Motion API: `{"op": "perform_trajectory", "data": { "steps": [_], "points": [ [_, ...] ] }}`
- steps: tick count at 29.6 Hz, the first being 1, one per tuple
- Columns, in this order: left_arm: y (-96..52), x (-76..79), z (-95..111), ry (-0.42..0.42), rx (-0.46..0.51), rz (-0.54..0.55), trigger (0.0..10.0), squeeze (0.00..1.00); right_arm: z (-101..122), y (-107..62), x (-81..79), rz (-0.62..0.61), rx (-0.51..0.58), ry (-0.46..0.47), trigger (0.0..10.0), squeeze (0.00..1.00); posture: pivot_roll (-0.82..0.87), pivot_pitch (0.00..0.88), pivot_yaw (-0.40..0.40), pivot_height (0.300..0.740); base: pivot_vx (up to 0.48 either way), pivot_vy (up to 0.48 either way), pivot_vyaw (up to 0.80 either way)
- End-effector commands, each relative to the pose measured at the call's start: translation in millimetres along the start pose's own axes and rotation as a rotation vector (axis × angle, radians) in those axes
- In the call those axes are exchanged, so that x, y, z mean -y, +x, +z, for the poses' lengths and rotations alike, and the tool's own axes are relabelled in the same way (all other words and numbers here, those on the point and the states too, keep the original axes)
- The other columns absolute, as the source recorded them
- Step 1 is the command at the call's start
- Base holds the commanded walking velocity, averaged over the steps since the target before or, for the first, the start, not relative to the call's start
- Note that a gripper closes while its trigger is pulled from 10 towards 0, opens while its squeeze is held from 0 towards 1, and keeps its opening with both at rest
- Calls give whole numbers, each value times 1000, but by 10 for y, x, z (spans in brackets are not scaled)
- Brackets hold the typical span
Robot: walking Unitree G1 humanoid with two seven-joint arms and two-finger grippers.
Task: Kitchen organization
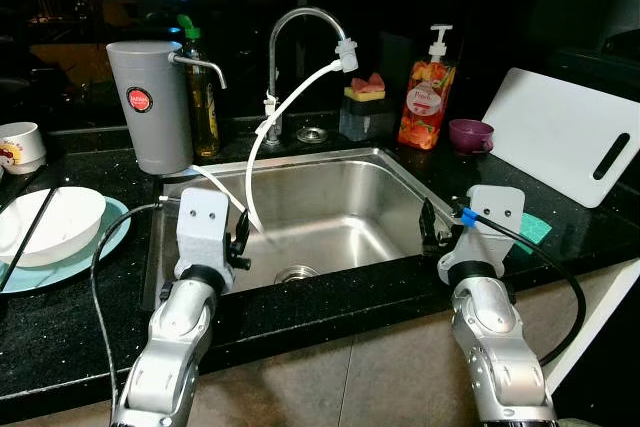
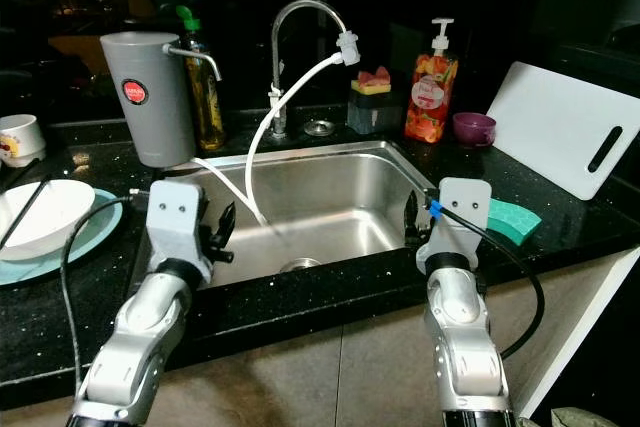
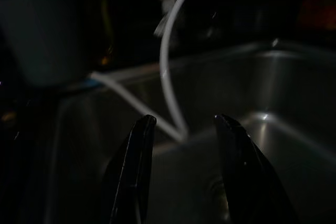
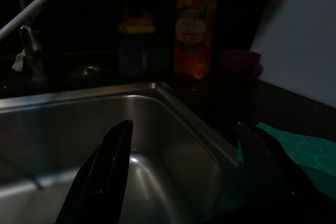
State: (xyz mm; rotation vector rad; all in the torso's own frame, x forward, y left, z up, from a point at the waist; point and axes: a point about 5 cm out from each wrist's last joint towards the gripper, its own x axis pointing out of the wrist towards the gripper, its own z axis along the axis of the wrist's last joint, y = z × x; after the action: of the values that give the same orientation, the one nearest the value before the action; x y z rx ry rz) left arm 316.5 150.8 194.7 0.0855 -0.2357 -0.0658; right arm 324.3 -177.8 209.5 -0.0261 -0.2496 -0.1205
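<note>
One red round label on grey dispenser [image 1: 150, 105]; writing unreadable.

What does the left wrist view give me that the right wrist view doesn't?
Left wrist view: the grey canister at the sink's corner, seen past the open, empty left gripper.

Right wrist view: the orange soap bottle, purple bowl, white cutting board and green cloth on the counter, seen past the open, empty right gripper.

Both: the steel sink and the white hose from the tap.
</note>
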Motion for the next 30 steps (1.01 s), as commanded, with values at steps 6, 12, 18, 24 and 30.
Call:
{"op": "perform_trajectory", "data": {
  "steps": [6,12,18,24,30],
  "points": [
    [-31,-200,-66,41,-24,64,10000,0,-152,-99,93,21,-62,-40,10000,0,72,26,-45,740,0,0,0],
    [-51,-163,-43,60,-18,36,10000,0,-183,-172,172,-4,-75,-47,10000,0,81,57,-30,740,0,0,0],
    [-68,-117,-23,59,-9,24,10000,0,-188,-180,120,-6,-73,-28,10000,0,100,59,-39,740,0,0,0],
    [-70,-145,-9,58,-6,35,10000,0,-104,-111,88,5,-49,-20,10000,0,92,75,-47,740,0,0,0],
    [-70,-132,-7,57,-2,39,10000,0,-119,-126,79,1,-55,-15,10000,0,93,69,-59,740,0,0,0]
  ]
}}
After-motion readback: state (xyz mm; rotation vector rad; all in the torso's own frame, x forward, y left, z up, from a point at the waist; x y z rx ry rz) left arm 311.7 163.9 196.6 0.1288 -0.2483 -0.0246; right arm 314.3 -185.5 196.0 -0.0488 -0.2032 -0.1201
